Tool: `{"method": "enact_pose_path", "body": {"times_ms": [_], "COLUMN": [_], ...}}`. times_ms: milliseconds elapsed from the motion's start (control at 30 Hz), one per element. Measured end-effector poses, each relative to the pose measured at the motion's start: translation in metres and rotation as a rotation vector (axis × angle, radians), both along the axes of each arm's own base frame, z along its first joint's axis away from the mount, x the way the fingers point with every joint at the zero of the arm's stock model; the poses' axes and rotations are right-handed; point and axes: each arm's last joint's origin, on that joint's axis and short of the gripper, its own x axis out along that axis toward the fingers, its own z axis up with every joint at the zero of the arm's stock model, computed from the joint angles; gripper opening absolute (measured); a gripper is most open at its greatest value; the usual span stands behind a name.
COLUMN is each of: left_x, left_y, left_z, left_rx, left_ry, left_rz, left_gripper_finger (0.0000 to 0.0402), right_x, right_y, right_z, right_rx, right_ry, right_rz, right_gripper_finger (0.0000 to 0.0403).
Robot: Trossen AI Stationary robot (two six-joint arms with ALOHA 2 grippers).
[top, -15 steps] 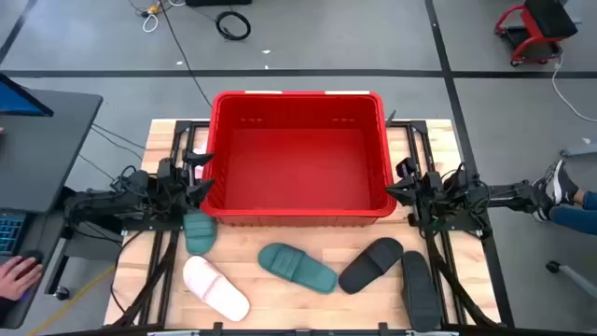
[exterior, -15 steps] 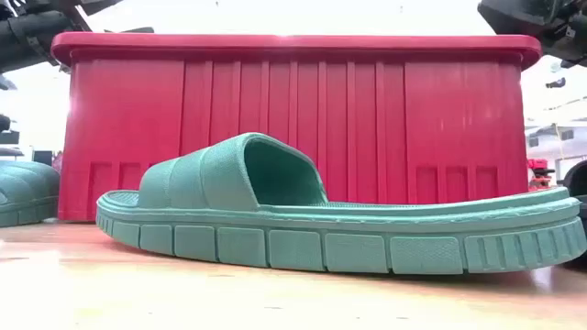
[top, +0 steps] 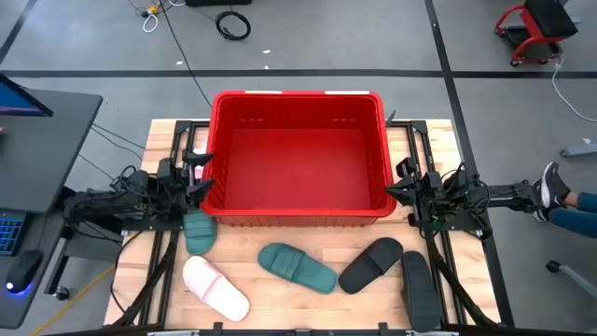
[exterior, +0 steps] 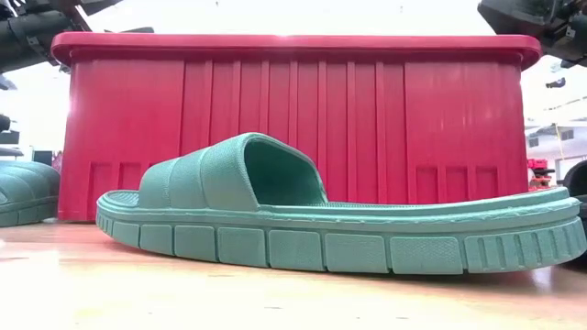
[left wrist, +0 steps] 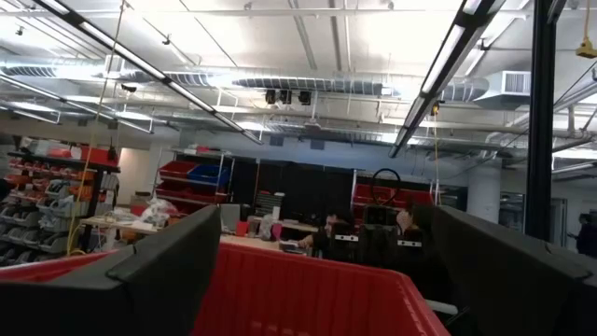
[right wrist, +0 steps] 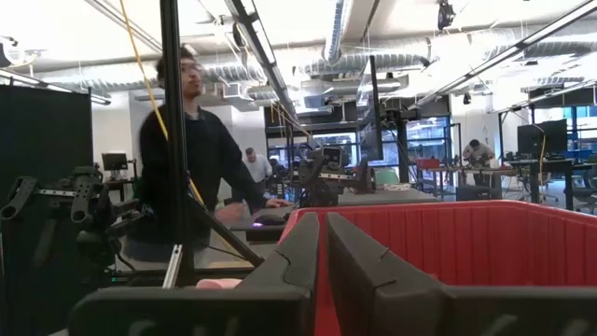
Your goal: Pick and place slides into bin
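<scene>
The left gripper sits at the left wall of the bin, exactly where it sat half a second earlier; its wrist view shows its fingers spread wide apart, grasping nothing. Just below it on the tabletop, a teal slide lies partly under the arm, touching the bin's front-left corner. A white slide rests near the front edge, angled. To its right, a second teal slide lies in front of the bin, well clear of both grippers; the low view shows it flat on its sole before the bin's red wall.

Further right, 2 black slides lie side by side: 1 angled and 1 lengthwise near the tabletop's right edge. All the slides remain outside the bin and have not moved.

The right gripper waits at the bin's right wall, unchanged, its fingers nearly closed with only a thin gap between them, holding nothing.

The one change lies off the tabletop: the hand seen earlier at the far left edge of the high view is gone.
</scene>
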Motion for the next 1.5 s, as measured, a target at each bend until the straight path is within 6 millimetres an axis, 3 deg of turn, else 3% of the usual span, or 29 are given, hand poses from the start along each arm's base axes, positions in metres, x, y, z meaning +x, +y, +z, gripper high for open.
{"method": "enact_pose_path", "body": {"times_ms": [1500], "left_x": [0.0008], "left_y": [-0.0064], "left_z": [-0.0002], "left_rx": [0.000], "left_ry": [0.001], "left_rz": [-0.074], "left_gripper_finger": [0.0396], "right_x": [0.0001], "right_y": [0.0000], "right_z": [-0.0001], "right_rx": [0.000], "right_ry": [0.001], "right_rz": [0.000], "right_gripper_finger": [0.0030]}}
